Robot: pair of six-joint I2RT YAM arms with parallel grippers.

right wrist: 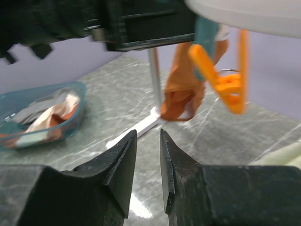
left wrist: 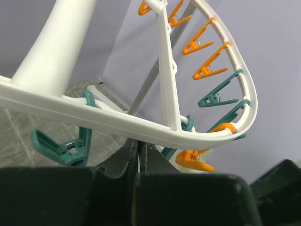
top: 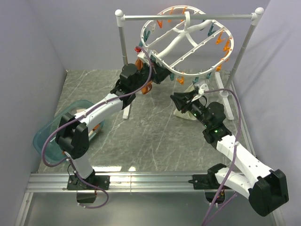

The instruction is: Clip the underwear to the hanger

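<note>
With the left gripper (left wrist: 139, 144) closed just under the hanger (left wrist: 117, 123) rim, the right gripper (right wrist: 147, 137), slightly parted and empty, should pinch the waistband of the cream underwear (right wrist: 285, 155) hanging beside it.

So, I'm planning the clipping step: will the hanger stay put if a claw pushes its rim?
Probably not. The hanger hangs by its hook from the rail, so it would likely swing or tilt. Its thin open plastic frame looks light, perhaps slightly flexible.
</note>
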